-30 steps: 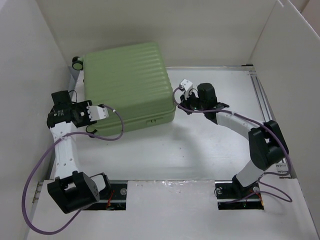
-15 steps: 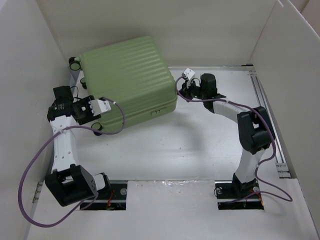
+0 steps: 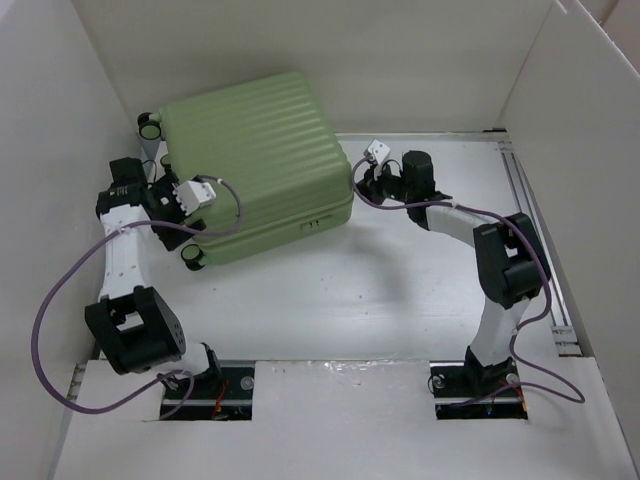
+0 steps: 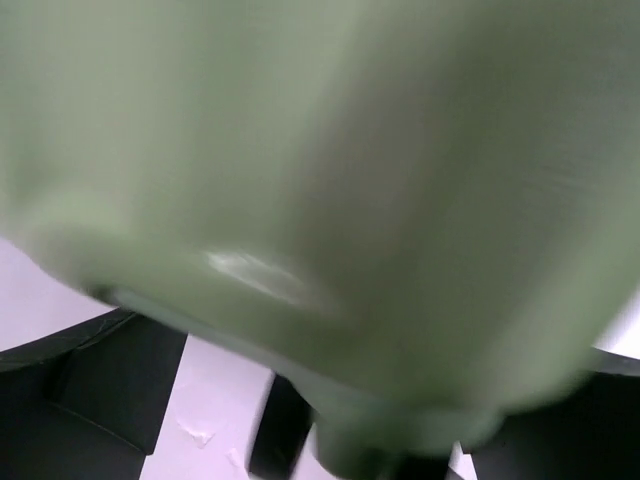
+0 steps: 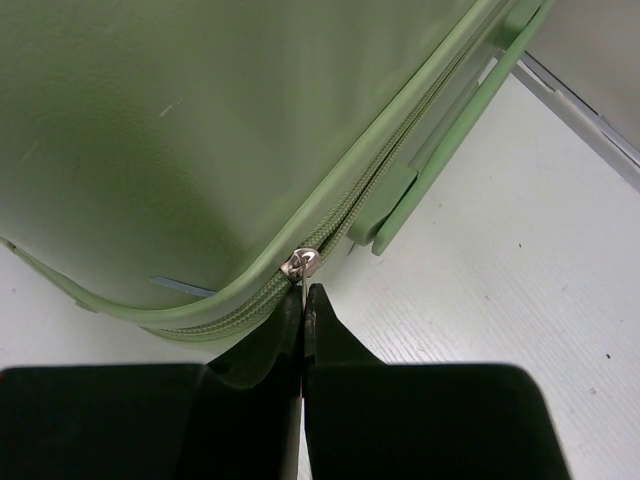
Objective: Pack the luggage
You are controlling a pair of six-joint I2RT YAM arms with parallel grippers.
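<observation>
Evidently the closed luggage lies far-left so the right gripper, fingers pressed together, meets its zipper pull while the left gripper, fingers apart, flanks the opposite edge.

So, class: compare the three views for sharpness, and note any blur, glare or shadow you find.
Left wrist: blurred throughout, the luggage a green smear with one pale glare patch. Right wrist: sharp, the zipper pull crisp above the right gripper. Top external: clear, evenly lit, a soft shadow on the table.
</observation>
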